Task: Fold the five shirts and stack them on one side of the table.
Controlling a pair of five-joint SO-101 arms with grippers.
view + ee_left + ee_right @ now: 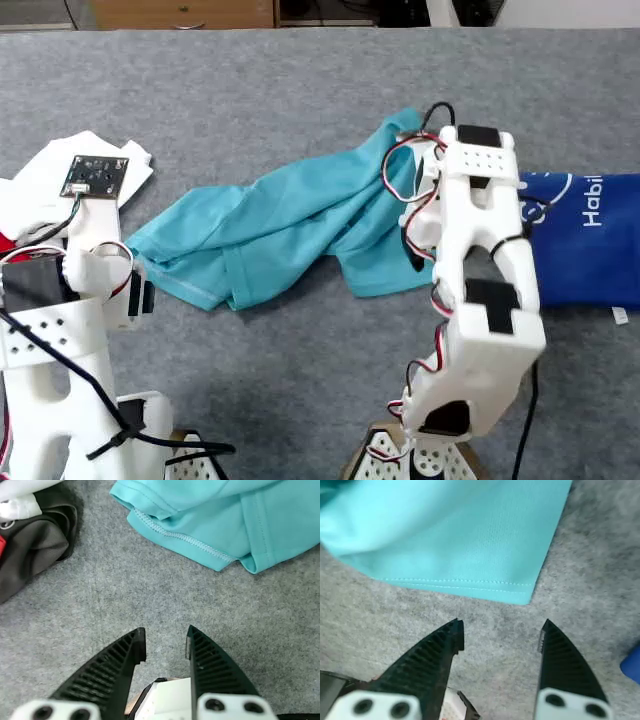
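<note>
The right claw (500,640) is gaping wide with nothing between its fingers. From the high view it is mostly hiding beneath the white body of the right arm (480,290), which is also covering part of the teal shirt (290,225). A hemmed corner of that shirt is lying flat just beyond the claw's tips, not touching them. A blue shirt (585,240) is lying on the outer side of this claw. The frame edge is cutting it off, so its full shape is hard to judge.

The left claw (165,647) is also standing open and holding nothing, hanging over bare grey desk (150,595). The teal shirt's stitched sleeve edge is lying ahead of its tips, well apart from them. Ahead and to the outer side, a dark garment (35,540) is sitting crumpled, with a white shirt (60,175) partly overlapping it. A red scrap (2,545) is peeking out at the edge, and whether it is a separate shirt cannot be told.

Counting: two claws, one teal shirt, one blue, one white and one dark garment are showing.
</note>
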